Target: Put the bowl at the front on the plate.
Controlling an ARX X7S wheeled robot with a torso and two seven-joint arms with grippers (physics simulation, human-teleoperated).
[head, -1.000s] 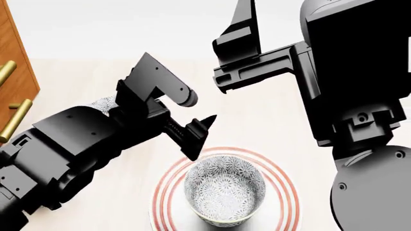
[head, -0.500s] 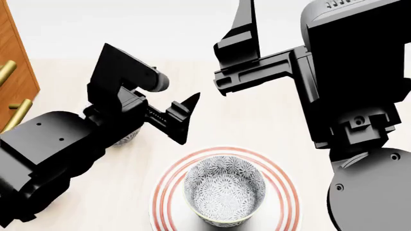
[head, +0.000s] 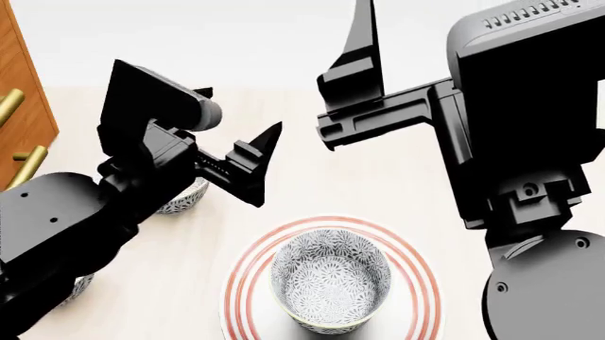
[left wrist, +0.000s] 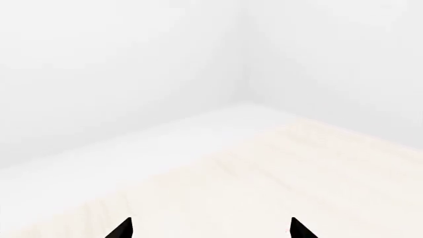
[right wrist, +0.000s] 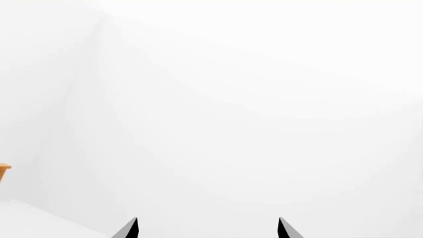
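The patterned bowl (head: pixel 331 280) stands upright in the middle of the plate (head: pixel 244 278), white with red rings, at the near edge of the head view. No gripper touches it. My left gripper (head: pixel 242 110) hangs up and to the left of the bowl, open and empty; the left wrist view shows its two tips (left wrist: pixel 210 229) wide apart over bare tabletop. My right gripper (head: pixel 365 28) is raised high behind the plate, one finger showing. Its tips (right wrist: pixel 206 229) stand apart against a white wall, holding nothing.
Another patterned bowl (head: pixel 185 199) sits left of the plate, partly behind my left arm, and a further one (head: pixel 76 287) peeks out at the lower left. A wooden cabinet (head: pixel 21 78) with brass handles (head: pixel 28 166) stands at the left edge.
My left arm has risen and drawn back to the left, away from the bowl on the plate, uncovering the bowl on the left. The right arm has barely moved.
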